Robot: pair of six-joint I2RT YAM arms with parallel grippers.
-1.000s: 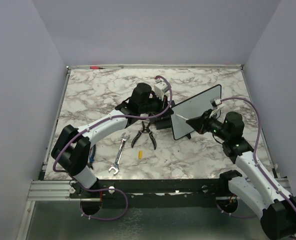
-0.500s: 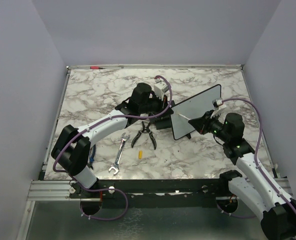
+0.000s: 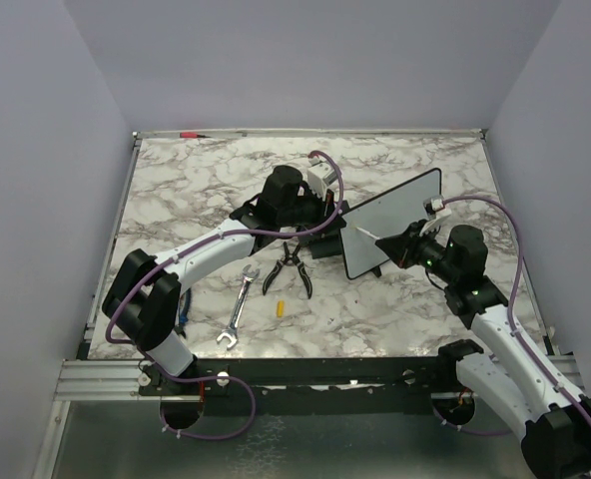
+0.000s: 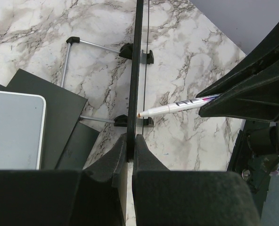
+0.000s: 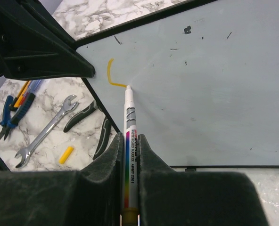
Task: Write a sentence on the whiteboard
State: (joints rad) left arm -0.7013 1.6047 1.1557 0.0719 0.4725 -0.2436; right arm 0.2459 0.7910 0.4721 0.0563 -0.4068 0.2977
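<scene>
The whiteboard [image 3: 393,232] stands upright on the marble table, black-framed, its pale face [image 5: 201,84] toward my right arm. My left gripper [image 4: 131,141] is shut on its edge, seen edge-on [image 4: 138,56]; it also shows in the top view [image 3: 337,224]. My right gripper [image 5: 129,141] is shut on a white whiteboard marker [image 5: 130,136], tip touching the board's upper left. The marker shows too in the left wrist view [image 4: 177,106]. The sentence is only a short curved yellow stroke [image 5: 112,75] ending at the tip. In the top view the right gripper [image 3: 400,246] sits at the board's face.
Black-handled pliers [image 3: 289,269], a silver wrench [image 3: 238,311] and a yellow marker cap [image 3: 279,307] lie left of the board. A black block with a light grey pad [image 4: 17,129] lies behind the board. A red pen [image 3: 191,134] lies at the far edge.
The right gripper and marker have shifted slightly along the board face. The left arm and board have not moved.
</scene>
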